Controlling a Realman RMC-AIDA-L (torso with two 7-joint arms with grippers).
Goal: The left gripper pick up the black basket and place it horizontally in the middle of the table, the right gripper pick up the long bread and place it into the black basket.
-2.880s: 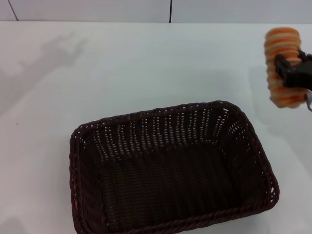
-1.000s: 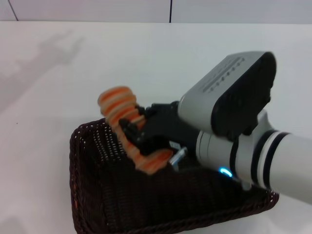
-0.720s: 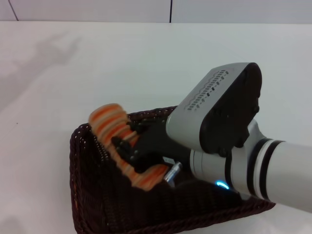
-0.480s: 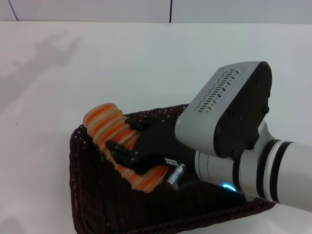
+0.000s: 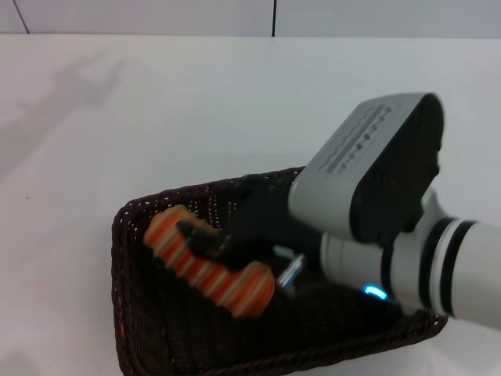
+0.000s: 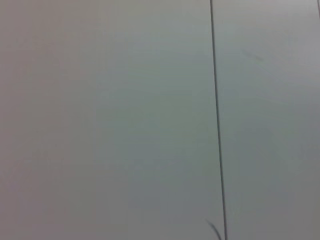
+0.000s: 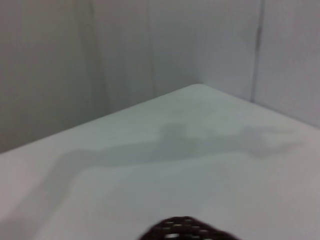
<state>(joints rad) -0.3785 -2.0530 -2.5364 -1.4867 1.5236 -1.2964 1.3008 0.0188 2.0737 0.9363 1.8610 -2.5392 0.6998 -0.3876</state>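
The black basket (image 5: 139,313) sits on the white table (image 5: 196,102) near the front edge in the head view. My right gripper (image 5: 213,241) reaches into it from the right and has opened to let go of the long bread (image 5: 210,274). The bread lies low and slanted inside the basket's left half, with one black finger (image 5: 196,231) across its top. A bit of the basket's rim (image 7: 182,230) shows in the right wrist view. The left gripper is out of view; its wrist view shows only a pale wall.
The bulky silver-white right arm (image 5: 376,196) covers the basket's right half. A wall (image 5: 274,16) runs along the table's far edge. Arm shadows fall on the table at the far left (image 5: 70,86).
My right gripper has carried the long bread from the far right over the basket and lowered it inside. In the last half second the bread dropped and tilted flatter.
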